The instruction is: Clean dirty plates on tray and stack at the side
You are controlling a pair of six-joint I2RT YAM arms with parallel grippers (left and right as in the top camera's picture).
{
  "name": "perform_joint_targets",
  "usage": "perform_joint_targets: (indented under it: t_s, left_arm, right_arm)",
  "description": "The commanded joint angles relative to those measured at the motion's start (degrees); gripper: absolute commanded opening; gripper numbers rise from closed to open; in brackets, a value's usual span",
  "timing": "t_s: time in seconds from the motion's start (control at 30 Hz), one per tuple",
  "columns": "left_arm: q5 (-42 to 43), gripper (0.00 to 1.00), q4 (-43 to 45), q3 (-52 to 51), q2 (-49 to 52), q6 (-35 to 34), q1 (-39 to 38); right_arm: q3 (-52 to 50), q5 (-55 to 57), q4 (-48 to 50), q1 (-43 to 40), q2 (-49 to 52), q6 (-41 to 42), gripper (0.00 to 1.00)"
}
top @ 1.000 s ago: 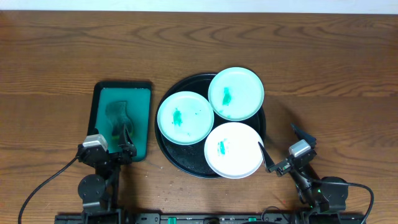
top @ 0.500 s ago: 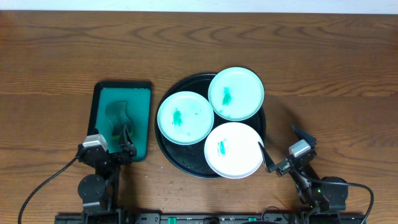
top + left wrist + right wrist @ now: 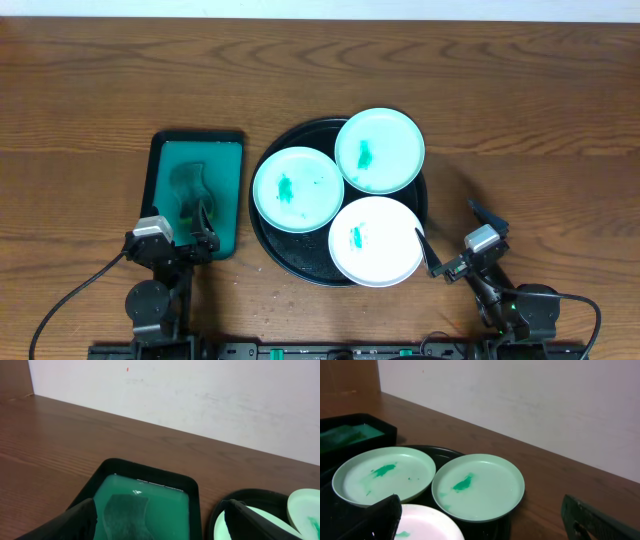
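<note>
The black round tray point(image 3: 270, 243) holds three plates with green smears: a mint plate point(image 3: 298, 190) at its left, a mint plate point(image 3: 379, 150) at its top right, and a white plate point(image 3: 376, 241) at its front. My left gripper point(image 3: 197, 225) is open and empty, well above the near end of the green rectangular tray point(image 3: 228, 170). My right gripper point(image 3: 456, 236) is open and empty, just right of the white plate. In the right wrist view both mint plates point(image 3: 382, 472) point(image 3: 477, 485) and the white plate point(image 3: 427, 522) lie ahead of the open gripper point(image 3: 485, 525).
A dark sponge point(image 3: 192, 190) lies in green liquid in the rectangular tray; it also shows in the left wrist view point(image 3: 125, 515) between my spread fingers point(image 3: 70, 522). Bare wooden table point(image 3: 540, 130) surrounds both trays. A pale wall point(image 3: 200, 395) stands behind the table.
</note>
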Motion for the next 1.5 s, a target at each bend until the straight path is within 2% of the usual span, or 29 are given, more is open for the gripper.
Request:
perform_joint_targets:
  t_s: [0.0, 0.33, 0.4, 0.47, 0.57, 0.7, 0.83, 0.9, 1.0, 1.1, 1.23, 1.33, 1.47]
  left_arm:
    - [1.01, 0.82, -2.38, -0.68, 0.00, 0.07, 0.33]
    - [1.09, 0.82, -2.21, -0.68, 0.00, 0.04, 0.33]
    - [3.32, 0.82, -1.86, -0.68, 0.00, -0.17, 0.33]
    - [9.11, 0.82, -1.16, -0.20, 0.02, -0.20, 0.33]
    - [10.64, 0.82, -1.38, 1.68, 1.16, -1.27, 0.33]
    - [10.62, 0.82, -1.46, 7.26, 7.69, -1.22, 0.33]
    - [10.62, 0.82, -4.59, 17.79, 21.66, -1.18, 0.33]
    - [10.64, 0.82, -8.41, 24.79, 29.92, -1.18, 0.33]
    - [10.69, 0.82, -18.93, 38.25, 43.32, -1.18, 0.33]
    - [10.64, 0.82, -34.05, 53.64, 56.28, -1.18, 0.33]
    - [10.62, 0.82, -51.65, 69.05, 69.07, -1.01, 0.33]
    - [10.67, 0.82, -60.35, 74.60, 74.71, -1.05, 0.33]
    - [10.64, 0.82, -67.93, 75.23, 77.81, -1.05, 0.33]
  right_arm:
    - [-0.09, 0.17, -0.28, 0.96, -0.35, 0.59, 0.99]
    - [-0.09, 0.17, -0.26, 0.96, -0.35, 0.59, 0.99]
    - [-0.09, 0.17, -0.28, 0.96, -0.35, 0.59, 0.99]
    - [-0.09, 0.17, -0.28, 0.96, -0.35, 0.61, 0.99]
    - [-0.09, 0.15, -0.28, 0.96, -0.35, 0.59, 0.99]
    - [-0.09, 0.17, -0.28, 0.96, -0.35, 0.59, 0.99]
    - [-0.09, 0.17, -0.28, 0.96, -0.35, 0.59, 0.99]
    - [-0.09, 0.17, -0.28, 0.96, -0.35, 0.61, 0.99]
    - [-0.09, 0.17, -0.26, 0.96, -0.35, 0.59, 0.99]
    - [-0.09, 0.17, -0.28, 0.96, -0.35, 0.59, 0.99]
    - [-0.07, 1.75, -0.26, 0.96, -0.35, -0.55, 0.99]
    - [-0.07, 1.86, -0.26, 0.96, -0.35, -0.87, 0.99]
    - [-0.07, 1.84, -0.28, 0.96, -0.35, -0.87, 0.99]
